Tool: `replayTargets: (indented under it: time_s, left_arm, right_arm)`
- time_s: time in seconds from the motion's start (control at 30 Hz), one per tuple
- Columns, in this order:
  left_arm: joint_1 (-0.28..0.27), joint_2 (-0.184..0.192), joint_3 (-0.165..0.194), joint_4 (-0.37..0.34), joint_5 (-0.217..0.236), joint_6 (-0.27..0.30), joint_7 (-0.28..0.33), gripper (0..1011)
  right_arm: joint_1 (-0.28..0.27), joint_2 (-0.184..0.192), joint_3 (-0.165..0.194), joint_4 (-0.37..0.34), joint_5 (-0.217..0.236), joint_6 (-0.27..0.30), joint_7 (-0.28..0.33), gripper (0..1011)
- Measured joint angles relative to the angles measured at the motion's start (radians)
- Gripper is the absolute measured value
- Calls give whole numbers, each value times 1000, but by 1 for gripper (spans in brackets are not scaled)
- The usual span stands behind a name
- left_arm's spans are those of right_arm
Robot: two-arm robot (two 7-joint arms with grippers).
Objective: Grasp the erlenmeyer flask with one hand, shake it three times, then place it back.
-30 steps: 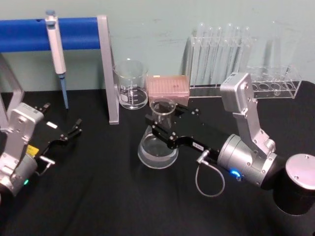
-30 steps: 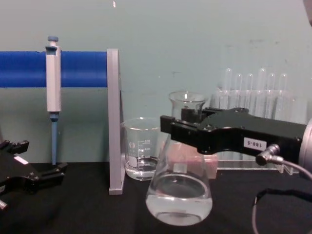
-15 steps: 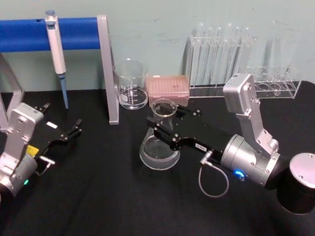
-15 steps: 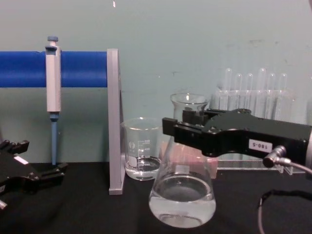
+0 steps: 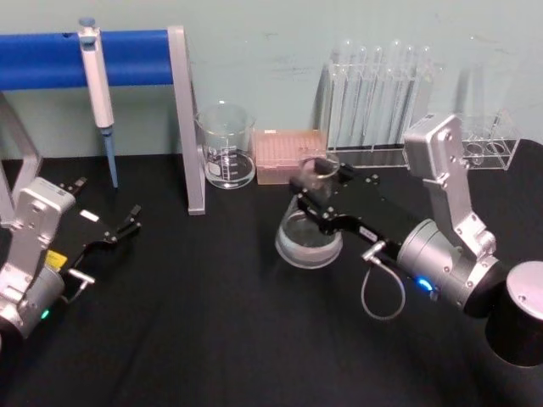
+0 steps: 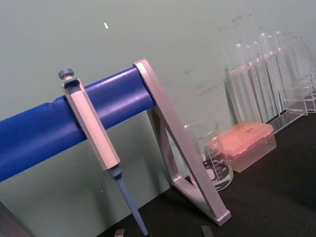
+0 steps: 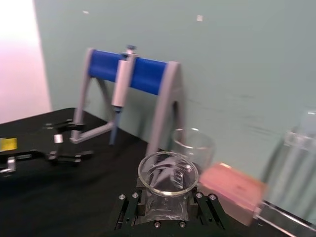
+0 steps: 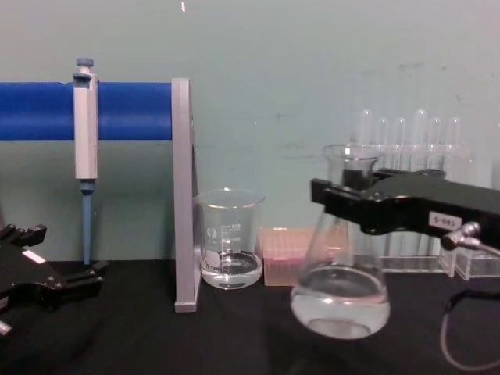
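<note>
Right tool (image 5: 316, 181), clamped on erlenmeyer flask (image 5: 310, 242) neck, has swung it right, before tip box (image 5: 289, 151); shaking underway; left tool (image 5: 110, 233) idles well left of it.

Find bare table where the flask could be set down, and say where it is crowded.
Bare black table lies in front, between the parked left gripper and the right gripper holding the erlenmeyer flask. Crowded along the wall: beaker, pink box, test tube rack.

Flask (image 8: 341, 301) + R hand (image 8: 349, 197) now farther to robot's right.
</note>
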Motion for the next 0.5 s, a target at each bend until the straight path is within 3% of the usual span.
replayTargets:
  time_s: [0.5]
  left_arm:
    - [0,0,0,0,0,0,0,1001]
  right_arm:
    - [-17,-32,68,10,-52,22,-64,457]
